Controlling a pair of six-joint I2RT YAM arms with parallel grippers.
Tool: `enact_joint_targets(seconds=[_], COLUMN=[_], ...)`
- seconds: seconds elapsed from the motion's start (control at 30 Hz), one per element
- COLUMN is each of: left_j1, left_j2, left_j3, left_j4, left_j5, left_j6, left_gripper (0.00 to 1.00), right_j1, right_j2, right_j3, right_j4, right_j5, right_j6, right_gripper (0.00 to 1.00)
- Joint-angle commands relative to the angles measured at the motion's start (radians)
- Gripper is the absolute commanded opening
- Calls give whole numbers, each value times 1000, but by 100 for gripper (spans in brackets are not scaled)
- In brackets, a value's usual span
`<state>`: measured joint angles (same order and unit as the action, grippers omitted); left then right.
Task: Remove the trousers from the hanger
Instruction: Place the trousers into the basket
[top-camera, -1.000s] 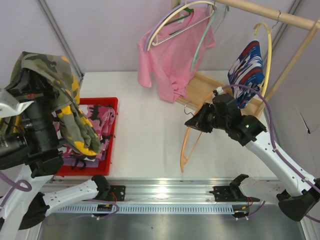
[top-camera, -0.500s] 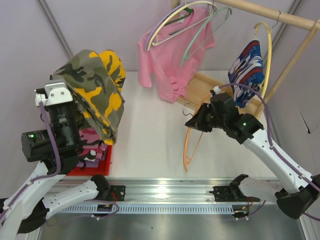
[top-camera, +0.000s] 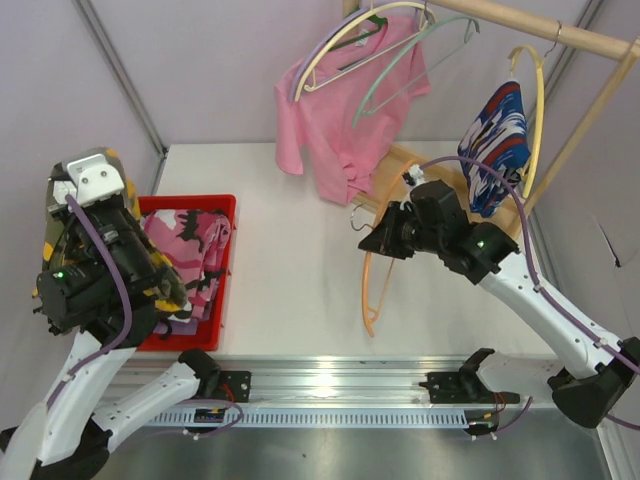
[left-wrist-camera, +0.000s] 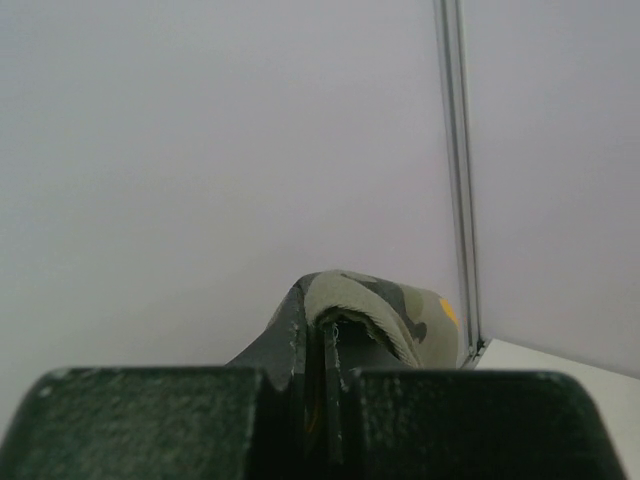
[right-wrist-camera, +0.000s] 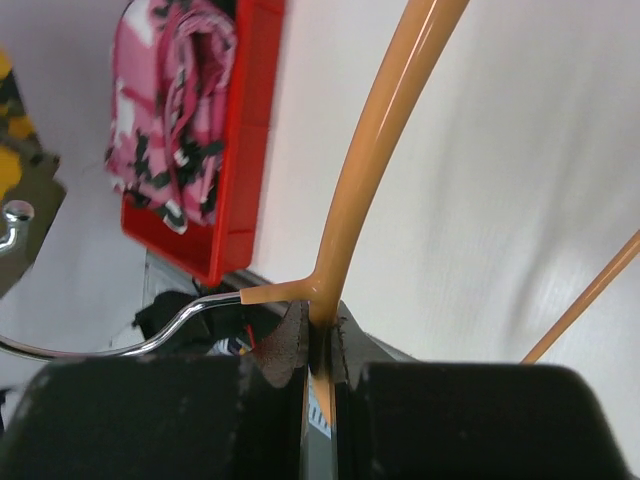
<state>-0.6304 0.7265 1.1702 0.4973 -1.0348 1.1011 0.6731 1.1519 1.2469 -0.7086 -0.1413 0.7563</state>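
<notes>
the left jaws, pressed shut on the yellow-olive camouflage trousers (left-wrist-camera: 375, 305), have swung down from their raised pose toward the red bin (top-camera: 228, 262), with the cloth bunched right at their tips. the right jaws stay pinched on the bare orange hanger (right-wrist-camera: 372, 170), which dangles below them over the bench (top-camera: 290, 250). this pair looks freed and due for the bin, while the blue, white and red pair (top-camera: 495, 135) hangs just beyond the right jaws.

Between the red bin (top-camera: 226, 280) and the orange hanger (right-wrist-camera: 370, 160) I can pass over bare tabletop (top-camera: 290, 260); the hanging pink T-shirt (top-camera: 340, 120) blocks the far side.
</notes>
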Motion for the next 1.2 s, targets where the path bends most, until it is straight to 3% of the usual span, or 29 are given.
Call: enact_joint_targets(seconds=[0.0, 0.2, 0.33, 0.43, 0.53, 0.7, 0.9, 0.93, 1.07, 1.17], left_j1=[32, 63, 66, 66, 66, 66, 67, 67, 67, 67], left_j2=[-2, -36, -58, -71, -78, -82, -64, -61, -49, -47], left_j3=[43, 40, 37, 37, 54, 66, 82, 82, 83, 85], left_j4=[24, -14, -34, -42, -80, -106, -109, -108, -91, -95], left_j5=[47, 18, 10, 5, 9, 5, -8, -8, -14, -13], left_j6=[19, 43, 28, 10, -9, -3, 22, 26, 52, 54], left_gripper=[0, 0, 0, 0, 0, 0, 0, 0, 0, 0], right_j1=[78, 206, 272, 287, 296, 330, 344, 350, 384, 391], right_j2=[0, 92, 127, 205, 345, 560, 934, 934, 1061, 1068], right_j3=[94, 201, 233, 279, 423, 725, 1121, 1153, 1218, 1169], right_j4=[138, 104, 216, 236, 192, 147, 11, 6, 90, 274], right_j5=[-73, -92, -124, -62, -8, -102, -320, -325, -380, -460], right_j6=[-103, -202, -282, -344, -435, -601, -598, -594, -540, -442], right_gripper=[0, 0, 0, 0, 0, 0, 0, 0, 0, 0])
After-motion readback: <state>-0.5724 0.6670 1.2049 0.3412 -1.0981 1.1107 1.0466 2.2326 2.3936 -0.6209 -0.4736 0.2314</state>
